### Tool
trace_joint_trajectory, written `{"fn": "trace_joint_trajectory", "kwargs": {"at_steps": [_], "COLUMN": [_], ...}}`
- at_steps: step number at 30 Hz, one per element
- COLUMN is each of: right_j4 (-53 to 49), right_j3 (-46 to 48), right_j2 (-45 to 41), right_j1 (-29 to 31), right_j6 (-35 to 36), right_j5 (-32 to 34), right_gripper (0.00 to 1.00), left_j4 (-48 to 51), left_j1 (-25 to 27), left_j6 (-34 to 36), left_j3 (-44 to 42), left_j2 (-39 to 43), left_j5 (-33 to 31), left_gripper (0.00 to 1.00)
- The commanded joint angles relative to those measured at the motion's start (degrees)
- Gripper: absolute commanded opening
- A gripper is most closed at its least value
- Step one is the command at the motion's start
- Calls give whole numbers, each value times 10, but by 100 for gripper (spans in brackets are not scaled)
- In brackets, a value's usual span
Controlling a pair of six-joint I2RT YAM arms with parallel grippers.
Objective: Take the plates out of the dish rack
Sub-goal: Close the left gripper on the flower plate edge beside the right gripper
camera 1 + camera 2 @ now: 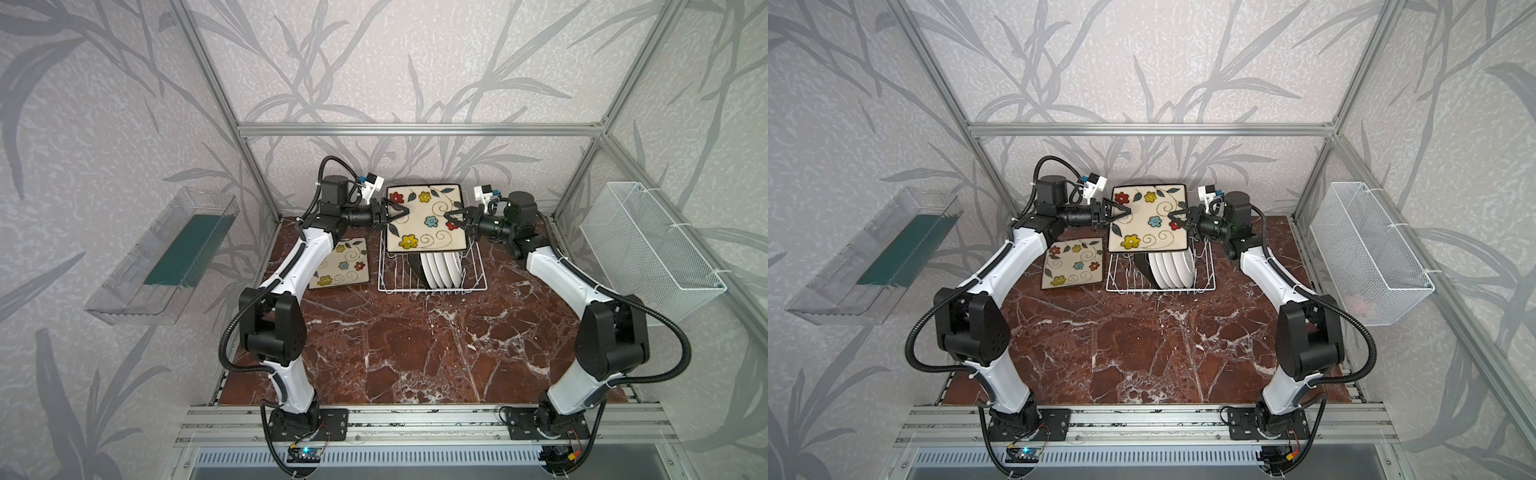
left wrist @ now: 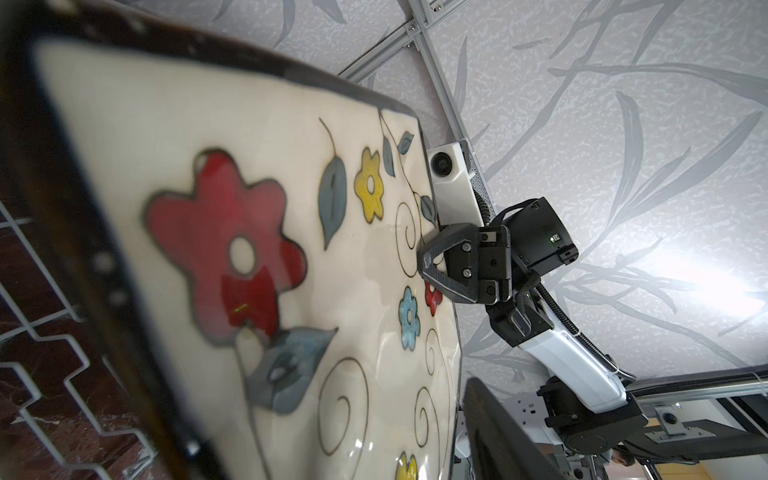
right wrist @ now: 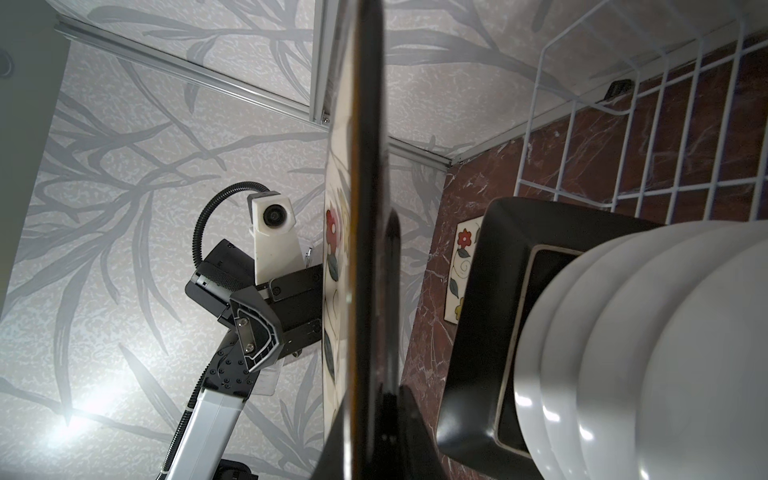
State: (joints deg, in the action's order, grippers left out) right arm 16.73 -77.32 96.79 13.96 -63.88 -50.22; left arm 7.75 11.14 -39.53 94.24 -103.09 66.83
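Tabletop: we see red-brown marble (image 1: 415, 353) inside a metal frame, with leaf-patterned walls behind.
Right gripper (image 1: 448, 218): clamped on the right edge of the lifted plate (image 1: 424, 220); the left wrist view shows one finger (image 2: 432, 257) pressed on the flowered face.
Left gripper (image 1: 405, 212): jaws apart, straddling that plate's left edge; in the right wrist view its front finger (image 3: 253, 328) stands off the face, so we read no grip.
Lifted plate: one, square and cream-flowered, held above the far half of the dish rack (image 1: 395, 274), face tilted towards us.
Square plates: we count three, namely the lifted one, a flat plate (image 1: 345, 266) on the marble just left of the rack, and a black-backed plate (image 3: 490, 316) upright in the rack.
Round white plates (image 1: 442, 268): four, upright in the rack, right of the black-backed plate.
Walls: one clear tray (image 1: 162, 253) left, one mesh basket (image 1: 652, 245) right.
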Motion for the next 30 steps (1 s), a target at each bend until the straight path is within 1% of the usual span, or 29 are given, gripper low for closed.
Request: {"fn": "trace_joint_trajectory", "kwargs": {"at_steps": [1,4,8,11,15,19,23,25,30], "right_j4": [118,109,112,115,114,136,175,181,183], "right_j3": [-12,-12,-9,-6,-3,10,25,28,25], "right_j2": [-15,-17,-17,-18,-17,-14,-10,-10,-11], "right_j1": [3,3,4,5,5,7,7,7,7], "right_j6": [-12,0,3,5,13,14,-1,0,6], "right_j5": [-10,-11,-9,-7,-7,-7,-4,-2,0], "right_gripper": [0,0,0,0,0,0,0,0,0], "left_j4": [-76,-93,-89,-61,-52,-56,-60,-59,-59], "left_j1": [4,4,4,4,4,5,6,6,6], "left_j6": [-47,-59,-55,-34,-29,-33,-35,-36,-35], "left_j3": [-18,-23,-22,-17,-16,-15,-13,-12,-15], "left_j2": [2,1,-2,-4,-6,-4,-2,-2,0], "left_j5": [40,44,46,45,48,49,55,57,62], "left_gripper": [65,65,60,53,45,44,41,39,38]}}
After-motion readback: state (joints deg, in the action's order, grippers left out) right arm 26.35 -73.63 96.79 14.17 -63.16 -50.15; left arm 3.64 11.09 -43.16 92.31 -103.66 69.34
